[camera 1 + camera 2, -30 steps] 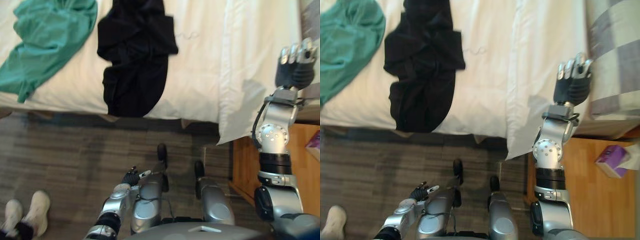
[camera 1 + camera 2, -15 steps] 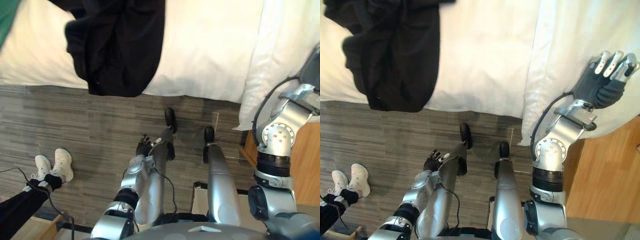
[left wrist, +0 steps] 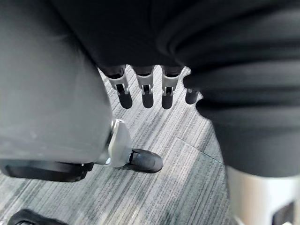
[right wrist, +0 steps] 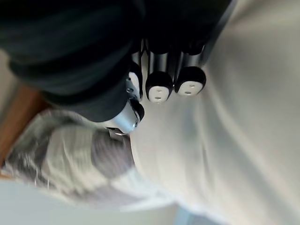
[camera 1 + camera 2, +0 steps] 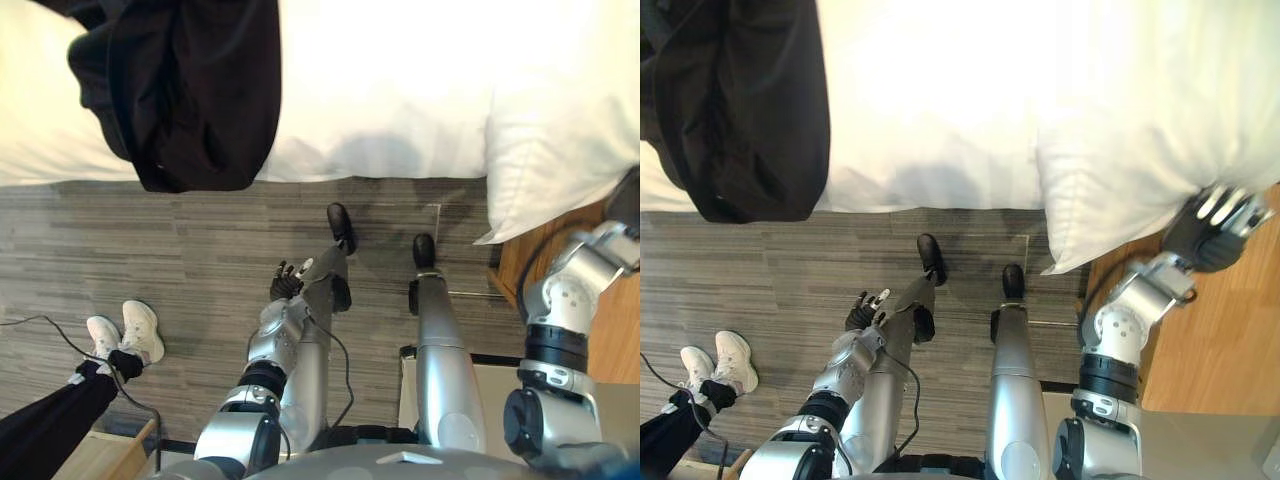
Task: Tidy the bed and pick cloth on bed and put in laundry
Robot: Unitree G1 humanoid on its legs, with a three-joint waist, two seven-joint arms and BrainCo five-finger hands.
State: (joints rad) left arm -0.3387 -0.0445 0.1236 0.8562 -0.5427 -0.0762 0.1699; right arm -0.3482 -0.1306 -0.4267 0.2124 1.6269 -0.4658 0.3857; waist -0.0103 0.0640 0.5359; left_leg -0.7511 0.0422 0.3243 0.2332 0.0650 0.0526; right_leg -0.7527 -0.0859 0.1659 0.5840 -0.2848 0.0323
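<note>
Black cloth (image 5: 740,110) draped over bed (image 5: 930,120) edge; right robot hand (image 5: 1218,225) by white duvet (image 5: 1140,130) corner.

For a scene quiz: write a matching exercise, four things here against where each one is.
Things:
1 black cloth
2 left hand
3 right hand
4 person's white shoes

Places:
A at the edge of the duvet
B standing on the floor
C draped over the edge of the bed
D hanging above the floor

Pairs: 1-C, 2-D, 3-A, 4-B
</note>
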